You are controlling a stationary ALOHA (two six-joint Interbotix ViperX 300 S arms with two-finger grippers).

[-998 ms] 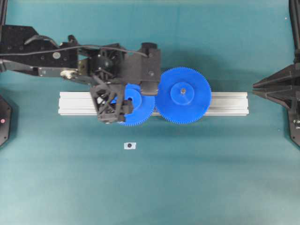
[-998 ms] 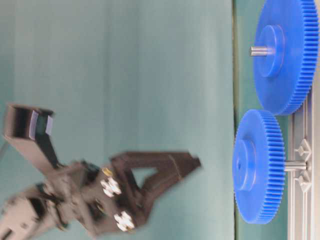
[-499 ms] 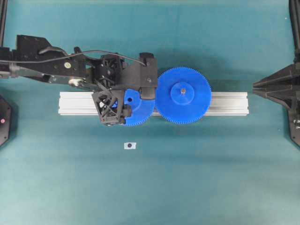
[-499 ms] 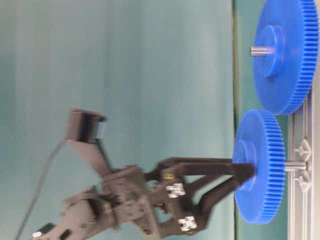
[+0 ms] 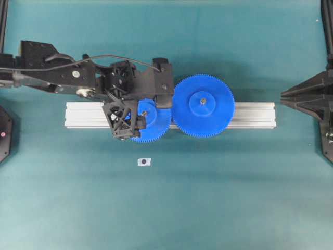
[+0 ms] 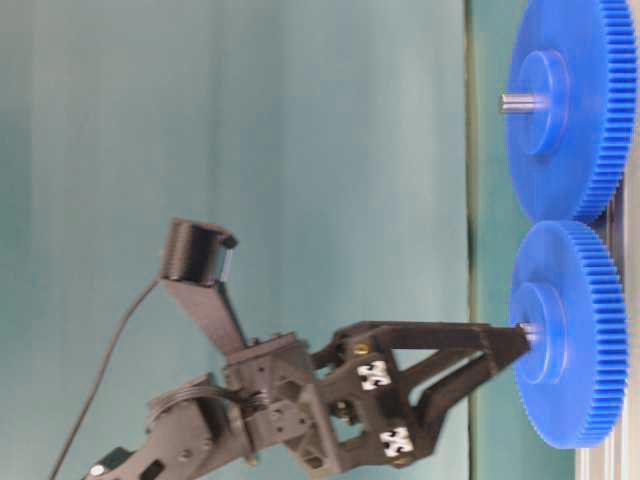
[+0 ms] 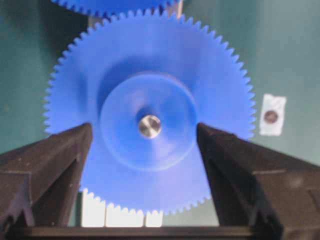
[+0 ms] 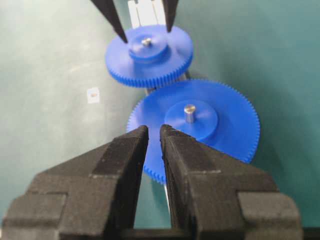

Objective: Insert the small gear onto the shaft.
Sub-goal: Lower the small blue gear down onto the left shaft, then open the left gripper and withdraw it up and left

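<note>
The small gear [image 5: 154,126] sits on the shaft [image 7: 149,125]. The shaft's silvery tip pokes through the raised hub, and the gear's teeth meet the larger blue gear [image 5: 203,105]. My left gripper [image 7: 144,127] is open over it. One black finger [image 7: 55,165] stands on each side of the hub, with nothing clamped. From table level the fingertips [image 6: 505,345] reach the small gear [image 6: 565,335] at its hub; I cannot tell if they touch. My right gripper [image 8: 154,129] hangs slightly open and empty, well back from both gears, at the overhead view's right edge [image 5: 285,95].
Both gears stand on the long ribbed aluminium bar [image 5: 252,114] across the table's middle. A small white tag with a dark dot [image 5: 144,162] lies on the teal mat in front of the bar. The larger gear has its own pin [image 8: 189,113].
My left gripper came down onto the small gear with jaws still open. The gear slid further down the shaft toward the bar, so the shaft tip now shows through the hub.
</note>
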